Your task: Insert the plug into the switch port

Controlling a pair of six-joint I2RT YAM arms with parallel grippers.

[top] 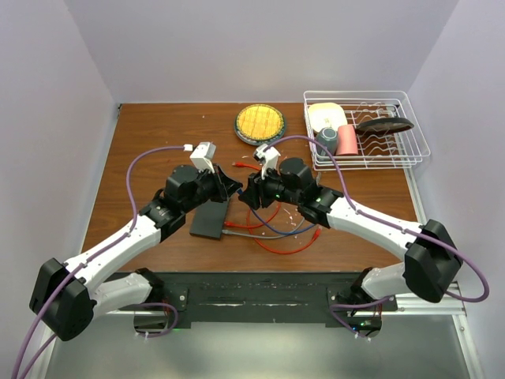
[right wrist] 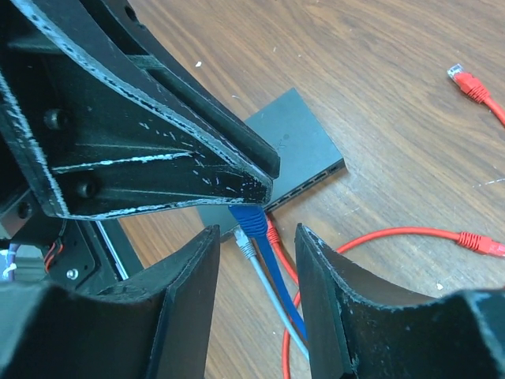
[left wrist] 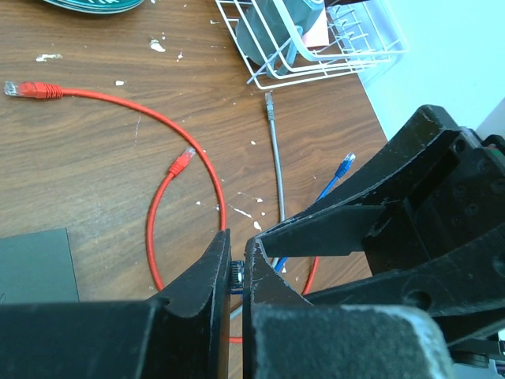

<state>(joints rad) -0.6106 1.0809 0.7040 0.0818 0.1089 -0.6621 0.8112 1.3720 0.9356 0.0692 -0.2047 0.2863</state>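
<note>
The switch (right wrist: 293, 146) is a flat dark box on the wood, its row of ports facing right; it also shows in the top view (top: 209, 221). My left gripper (left wrist: 237, 243) is shut on a blue plug (left wrist: 234, 272), held high above the table. In the right wrist view the blue plug (right wrist: 252, 219) sticks out below the left fingers (right wrist: 237, 178). My right gripper (right wrist: 256, 230) is open, its jaws standing either side of the blue cable (right wrist: 280, 280) without touching it. A grey plug (right wrist: 246, 243) and a red plug (right wrist: 273, 234) lie at the switch's port edge.
Red cable (left wrist: 181, 142) loops over the table with loose red plugs (left wrist: 35, 90). A grey cable (left wrist: 276, 158) and the blue cable's other plug (left wrist: 346, 164) lie to the right. A round yellow dish (top: 259, 123) and a white wire rack (top: 410, 130) with crockery stand at the back.
</note>
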